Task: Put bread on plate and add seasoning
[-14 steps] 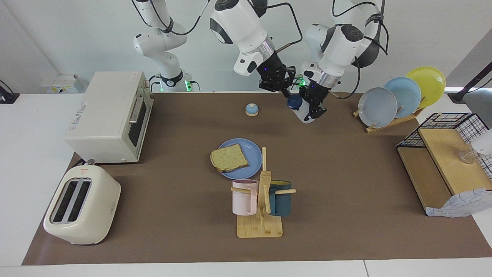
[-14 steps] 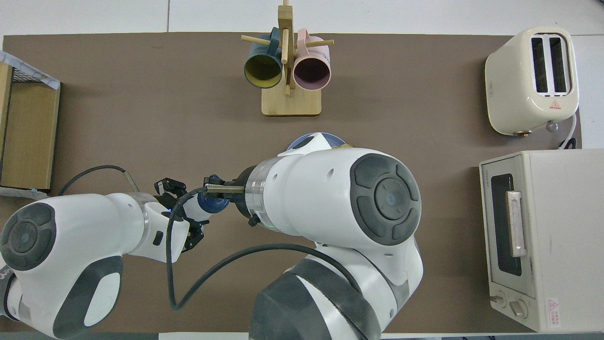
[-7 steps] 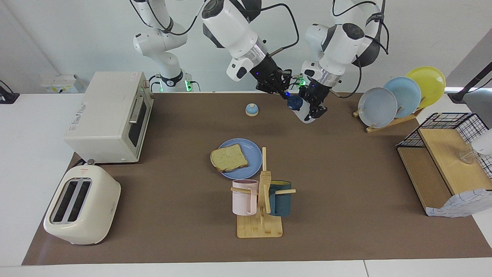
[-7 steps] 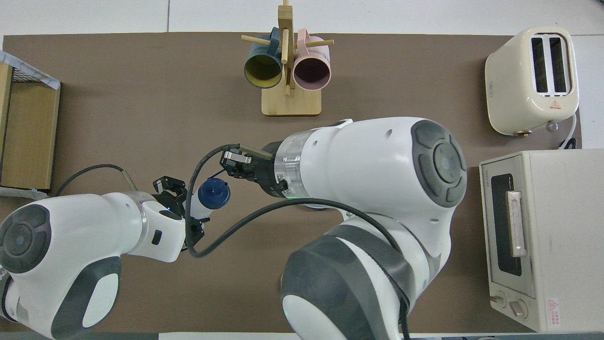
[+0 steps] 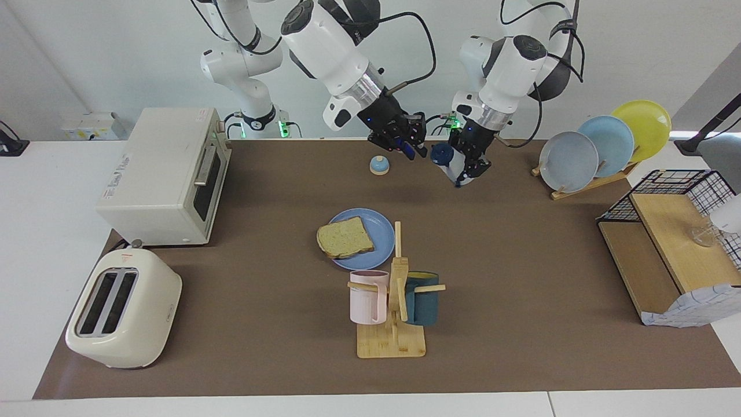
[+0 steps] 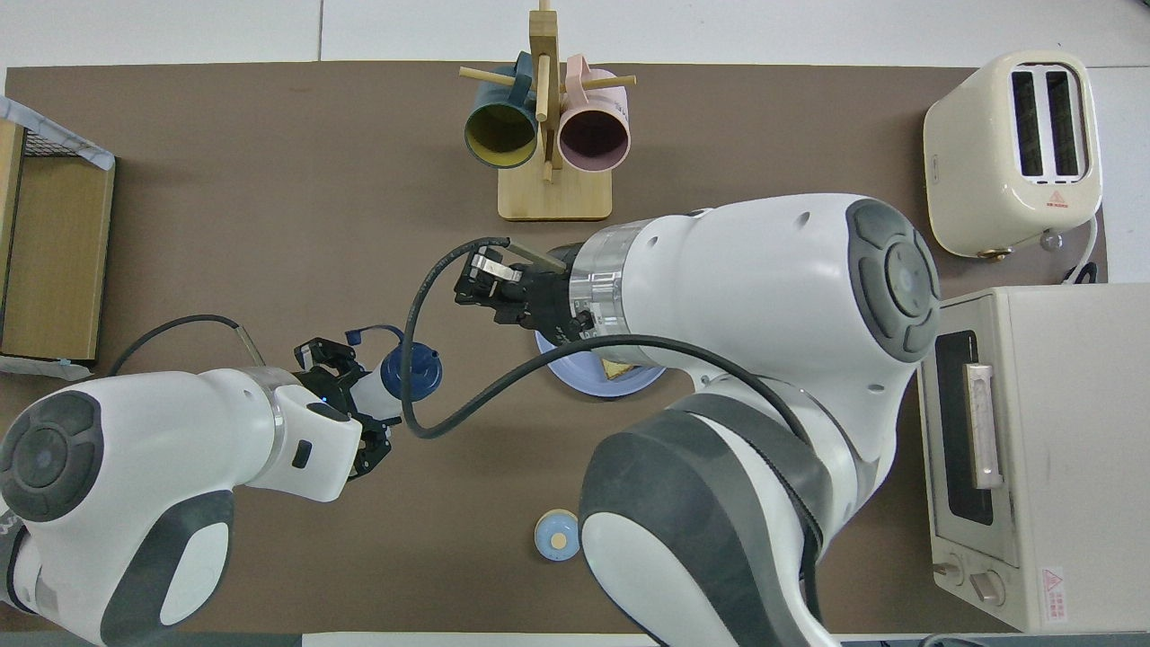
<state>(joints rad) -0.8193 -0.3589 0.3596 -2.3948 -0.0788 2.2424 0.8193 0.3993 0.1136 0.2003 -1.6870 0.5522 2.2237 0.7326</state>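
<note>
The brown table [image 5: 521, 260] is crowded near the goal, and most of the risk is judged to come from that. The plate [image 5: 370, 223] is set mid-table, with the mug rack [image 5: 396, 289] just beside it, farther from the robots. If the seasoning is brought in low, a peg or mug could be struck by the arm.

The bread [image 5: 345, 237] is already laid on the plate, its crust overhanging the rim toward the right arm's end. If the slice is nudged, it could be pushed off onto the table.

The left gripper [image 5: 470, 165] is pressed together on the body of the seasoning [image 5: 448, 161]. The bottle is held tilted above the table at the robots' end, well apart from the plate, with its navy cap turned toward the right gripper [image 5: 407, 147]. That gripper is held over the table between the bell [image 5: 379, 165] and the cap, clear of both. It is partly spread.

Since the soft bottle is clamped and tilted, seasoning could be squeezed out over the bare table before the plate is reached. It cannot be made out whether the nozzle is uncapped; if it is not, nothing would be dispensed over the bread. The bottle could also be twisted in the grip during the carry, so that the bread is missed.
</note>
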